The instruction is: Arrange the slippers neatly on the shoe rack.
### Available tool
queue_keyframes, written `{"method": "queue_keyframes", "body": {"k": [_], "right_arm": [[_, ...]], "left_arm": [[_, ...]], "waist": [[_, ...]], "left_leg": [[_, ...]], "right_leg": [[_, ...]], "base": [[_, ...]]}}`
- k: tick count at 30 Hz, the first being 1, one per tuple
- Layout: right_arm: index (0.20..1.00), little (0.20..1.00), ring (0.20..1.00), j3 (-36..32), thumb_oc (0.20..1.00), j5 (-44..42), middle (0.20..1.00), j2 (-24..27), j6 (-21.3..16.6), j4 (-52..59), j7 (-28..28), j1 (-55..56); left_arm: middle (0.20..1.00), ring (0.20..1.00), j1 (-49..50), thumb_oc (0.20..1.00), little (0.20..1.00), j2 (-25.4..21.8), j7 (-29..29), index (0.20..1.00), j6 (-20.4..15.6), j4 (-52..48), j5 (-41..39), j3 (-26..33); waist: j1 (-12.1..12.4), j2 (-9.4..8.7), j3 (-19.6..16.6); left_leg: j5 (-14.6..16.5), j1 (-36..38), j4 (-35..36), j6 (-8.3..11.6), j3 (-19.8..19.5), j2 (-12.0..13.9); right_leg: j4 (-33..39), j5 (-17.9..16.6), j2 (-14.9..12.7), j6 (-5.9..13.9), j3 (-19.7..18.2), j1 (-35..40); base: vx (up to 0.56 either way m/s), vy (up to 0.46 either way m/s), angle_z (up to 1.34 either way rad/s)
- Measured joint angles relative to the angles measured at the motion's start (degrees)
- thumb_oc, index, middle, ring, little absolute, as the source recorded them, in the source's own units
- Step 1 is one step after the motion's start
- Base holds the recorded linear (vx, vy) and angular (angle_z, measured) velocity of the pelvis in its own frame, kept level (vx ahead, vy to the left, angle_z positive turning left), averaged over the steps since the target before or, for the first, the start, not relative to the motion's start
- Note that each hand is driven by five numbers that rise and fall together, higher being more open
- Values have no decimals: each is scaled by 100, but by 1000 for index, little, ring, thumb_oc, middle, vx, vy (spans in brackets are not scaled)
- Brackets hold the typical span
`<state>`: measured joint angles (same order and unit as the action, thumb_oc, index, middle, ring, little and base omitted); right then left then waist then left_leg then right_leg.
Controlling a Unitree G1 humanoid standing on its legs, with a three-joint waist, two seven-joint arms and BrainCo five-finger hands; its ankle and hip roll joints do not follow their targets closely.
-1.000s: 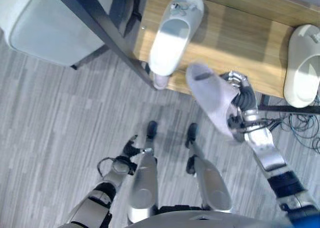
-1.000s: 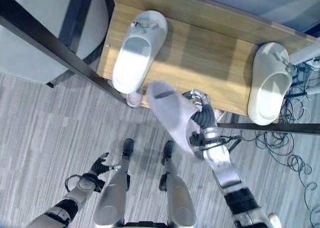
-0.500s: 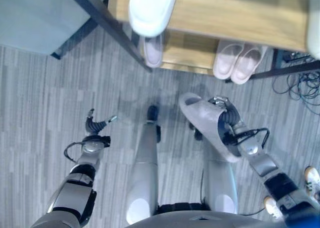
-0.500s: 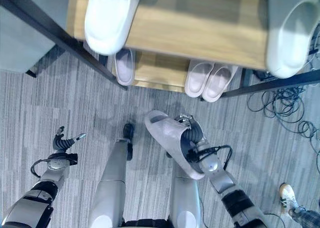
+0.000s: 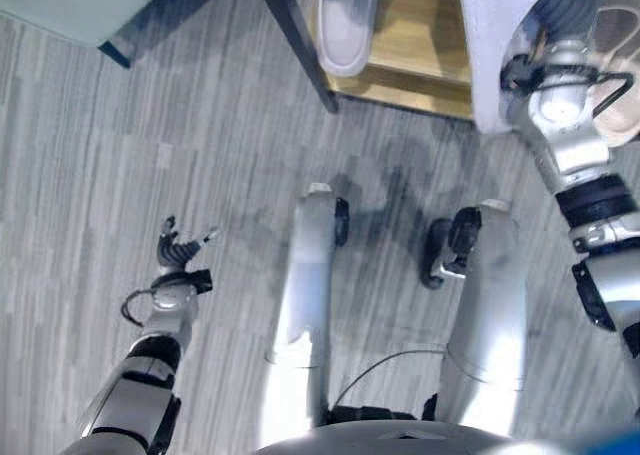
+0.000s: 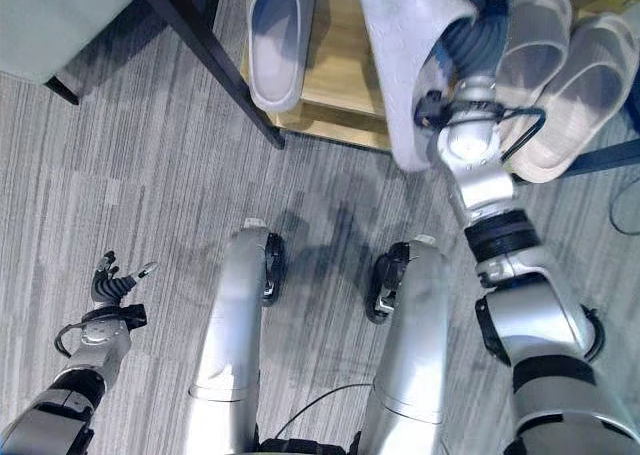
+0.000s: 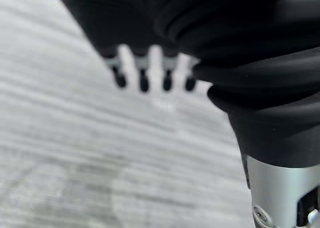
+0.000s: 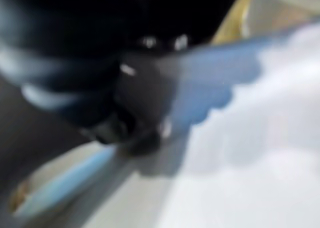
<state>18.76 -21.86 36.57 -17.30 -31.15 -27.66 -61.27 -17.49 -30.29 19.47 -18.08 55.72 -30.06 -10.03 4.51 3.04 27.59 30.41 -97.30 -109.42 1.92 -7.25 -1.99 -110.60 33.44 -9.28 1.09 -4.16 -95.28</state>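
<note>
A: What's underfoot and around?

B: Grey striped carpet [image 6: 150,175] with a fine ribbed weave. At twelve o'clock stands the shoe rack [image 6: 345,95], a pale wood-grain shelf close to the floor on a dark metal frame.

A: And on that shelf?

B: A smooth grey moulded slipper [image 6: 278,37] at eleven o'clock, toe rounded, lying flat. At two o'clock a beige pair [image 6: 560,75] lies side by side, touching, soles ridged.

A: Where's the one being moved?

B: The lilac slipper [image 6: 410,45], matte and foam-like, is over the shelf between the grey one and the pair. The right hand [image 6: 470,45] has its fingers curled into the slipper's opening, as far as I can make out.

A: The other hand?

B: The left hand [image 5: 178,250] hangs at eight o'clock above the carpet, fingers loosely spread, holding nothing.
</note>
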Motion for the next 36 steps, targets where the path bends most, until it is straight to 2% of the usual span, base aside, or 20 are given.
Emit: {"method": "queue_keyframes", "body": {"k": [3,5,8,12,16,19,25,36], "right_arm": [[200,200,200,62,200,-115,200,19,61,-8,9,320],[200,200,200,368,200,-163,200,42,95,-123,19,390],[200,200,200,427,200,-373,200,-54,133,-252,55,388],[200,200,200,553,200,-595,200,-220,206,-388,95,268],[200,200,200,648,200,-746,200,-597,232,-695,99,12],[200,200,200,740,200,-871,200,-842,303,-1483,103,-570],[200,200,200,977,200,-1500,200,-964,470,-2991,48,-1641],[200,200,200,975,200,-1503,200,-1180,791,-3683,-186,-1794]], "left_arm": [[1000,1000,210,1000,1000,40,-76,1000,8,-135,-58,26],[1000,1000,599,1000,1000,-61,-71,1000,-53,-449,-233,66],[1000,1000,644,1000,1000,-40,-74,1000,-54,-445,-266,45],[1000,1000,652,1000,1000,-19,-83,1000,-22,-260,-309,-14],[1000,1000,580,1000,1000,22,-89,1000,-8,-80,-312,-81],[1000,1000,555,1000,1000,61,-191,1000,12,-29,-311,-280],[1000,1000,562,1000,1000,61,-318,1000,67,190,-309,-543],[1000,1000,592,1000,1000,101,-335,1000,156,624,-249,-578]], "waist": [[5,10,60],[-61,18,46],[-59,31,48],[-78,38,45],[-77,43,47],[-46,42,47],[46,48,50],[107,44,53]], "left_leg": [[210,61,-449,-77,37,45],[540,179,-985,-26,38,72],[793,193,-1513,23,-45,57],[890,154,-1796,145,-162,-12],[973,234,-1866,168,-182,-19],[995,257,-1887,157,-183,-14],[1031,319,-1950,143,-179,-12],[1075,328,-2008,136,-180,4]], "right_leg": [[-459,189,25,28,-81,76],[-959,479,114,139,-221,182],[-1487,765,121,212,-309,206],[-1792,926,112,222,-288,195],[-1849,1004,112,235,-287,287],[-1852,1009,112,236,-287,311],[-1880,1033,107,269,-304,407],[-1898,1064,114,304,-307,440]], "base": [[114,-34,-9],[113,-39,-13],[34,-12,-3],[8,-2,3],[0,0,0],[-4,10,0],[-11,23,-1],[1,36,-1]]}}
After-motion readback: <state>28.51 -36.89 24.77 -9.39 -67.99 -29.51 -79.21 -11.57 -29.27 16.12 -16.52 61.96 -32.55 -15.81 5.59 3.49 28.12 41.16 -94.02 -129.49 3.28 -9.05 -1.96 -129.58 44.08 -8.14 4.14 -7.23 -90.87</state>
